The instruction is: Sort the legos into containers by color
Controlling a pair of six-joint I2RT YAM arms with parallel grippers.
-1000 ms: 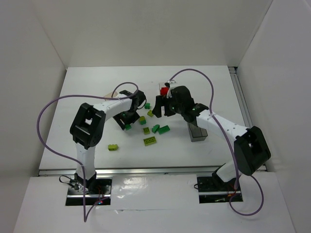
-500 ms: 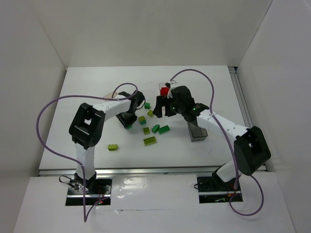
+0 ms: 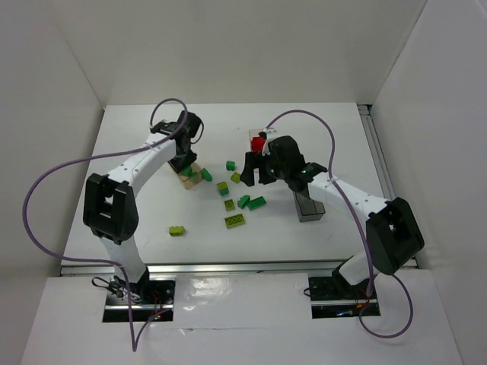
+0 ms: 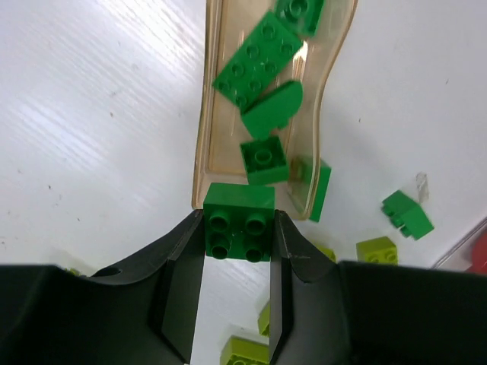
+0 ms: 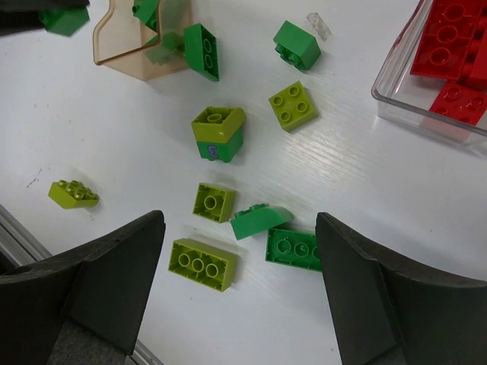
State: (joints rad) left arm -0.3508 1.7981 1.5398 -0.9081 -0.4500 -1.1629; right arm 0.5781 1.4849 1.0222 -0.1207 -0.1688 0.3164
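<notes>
1. Near the front left of the desk [image 3: 205, 247] a lone lime brick [image 3: 177, 230] lies well apart from the other pieces, not yet sorted
2. The left gripper [image 4: 240, 251] pinches a dark green two-by-two brick [image 4: 240, 226] by its sides, studs facing the wrist camera. It hangs just at the near lip of the tan container [image 4: 204, 152], which sits left of the desk's middle, toward the far edge
3. That container holds several dark green bricks [image 4: 259, 68], and one more green brick [image 4: 318, 186] leans against its outer wall. The step in hand looks like dropping a green piece into the green box
4. By my judgement the next move calls for carrying the held brick a little further over the opening before the jaws part, since at the rim it could tip outside like the leaning one
5. In the middle of the desk lie the loose legos: a lime bar [image 5: 202, 264], small lime squares [image 5: 293, 106], a lime piece stacked on green [image 5: 218, 133] and a few green bricks [image 5: 293, 249]
6. The right gripper [image 3: 256, 169] is spread wide with nothing between its fingers, hovering above that scatter
7. Just beyond it, toward the far edge, the clear container [image 5: 396, 91] holds red bricks [image 5: 449, 38]
8. Right of the middle stands the dark grey container [image 3: 308, 207]. I cannot tell what is in it, though the lime pieces presumably belong there
</notes>
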